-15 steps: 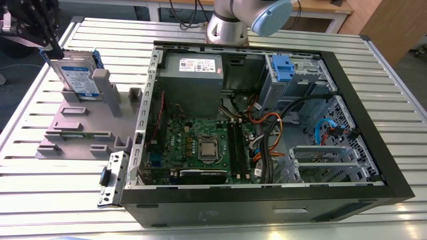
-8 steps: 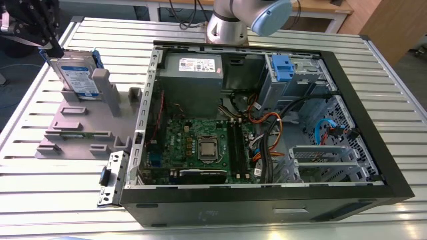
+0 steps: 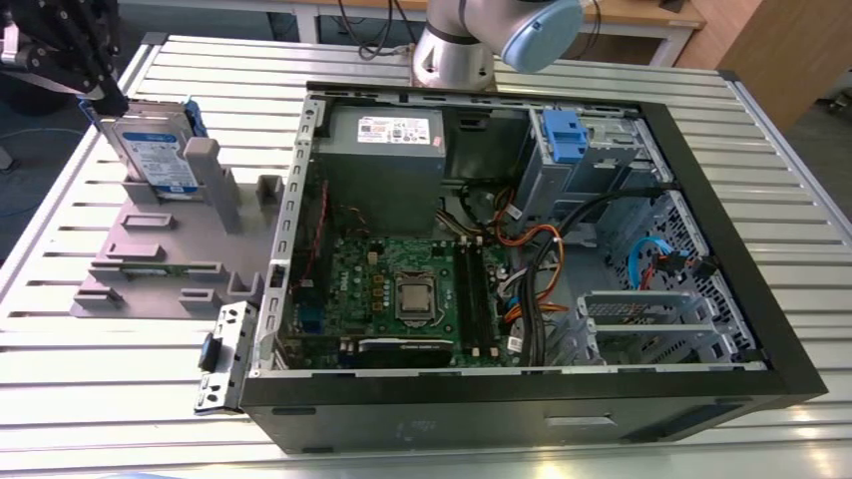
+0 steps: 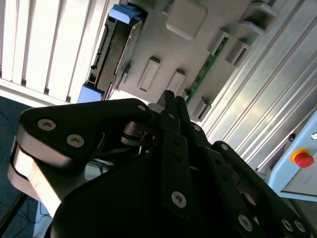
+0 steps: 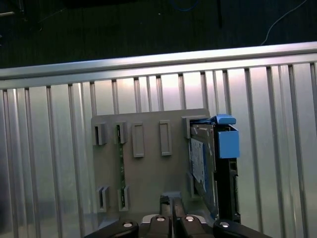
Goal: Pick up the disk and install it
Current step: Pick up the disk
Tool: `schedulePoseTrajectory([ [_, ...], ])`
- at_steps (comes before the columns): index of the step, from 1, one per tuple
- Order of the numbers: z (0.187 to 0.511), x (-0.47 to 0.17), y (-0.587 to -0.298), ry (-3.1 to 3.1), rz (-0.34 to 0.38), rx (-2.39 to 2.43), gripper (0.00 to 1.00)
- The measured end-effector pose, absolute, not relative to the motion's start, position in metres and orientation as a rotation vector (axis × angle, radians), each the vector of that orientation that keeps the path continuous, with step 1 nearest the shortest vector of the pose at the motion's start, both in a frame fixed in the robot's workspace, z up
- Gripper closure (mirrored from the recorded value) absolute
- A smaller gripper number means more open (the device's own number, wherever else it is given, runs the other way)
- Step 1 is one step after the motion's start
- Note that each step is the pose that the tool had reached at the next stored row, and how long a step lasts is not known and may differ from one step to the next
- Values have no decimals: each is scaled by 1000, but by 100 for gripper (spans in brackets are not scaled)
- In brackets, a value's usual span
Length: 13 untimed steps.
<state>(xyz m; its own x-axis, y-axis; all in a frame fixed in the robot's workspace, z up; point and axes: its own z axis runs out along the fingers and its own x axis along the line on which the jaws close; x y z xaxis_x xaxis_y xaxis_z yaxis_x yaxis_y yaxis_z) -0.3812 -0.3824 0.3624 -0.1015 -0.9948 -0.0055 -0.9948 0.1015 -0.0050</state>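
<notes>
The disk [image 3: 155, 150] stands on edge in the grey plastic stand [image 3: 150, 239] at the exterior view's left, a silver drive with a white-and-blue label and a blue bracket. My black gripper [image 3: 106, 101] hangs just above the disk's top far corner. In the first wrist view the fingertips [image 5: 166, 202] are pressed together with nothing between them, over the stand [image 5: 148, 173], and the disk [image 5: 204, 168] sits a little to one side. The second wrist view shows the shut gripper [image 4: 171, 99] over the stand [image 4: 163, 54], with the disk [image 4: 118, 44] beyond it.
An open black computer case [image 3: 745, 299] lies on the slatted metal table [image 3: 120, 349] at the exterior view's right, with a blue-tabbed drive bay [image 3: 566, 135] at its far corner. A green memory stick [image 5: 120, 163] sits in the stand. A red button [image 4: 302, 158] is nearby.
</notes>
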Motion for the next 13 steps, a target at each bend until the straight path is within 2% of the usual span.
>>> schedulePoseTrajectory([
  [1,362,-381,-382,2326,0,-2101,83],
  [2,362,-381,-382,2326,0,-2100,83],
  [4,362,-381,-382,2326,0,-2100,71],
  [5,362,-381,-382,2327,0,-2100,71],
  [7,362,-381,-382,2327,0,-2100,59],
  [9,362,-381,-382,2327,0,-2099,59],
  [10,362,-381,-382,2327,0,-2099,53],
  [13,362,-381,-382,2328,0,-2099,53],
])
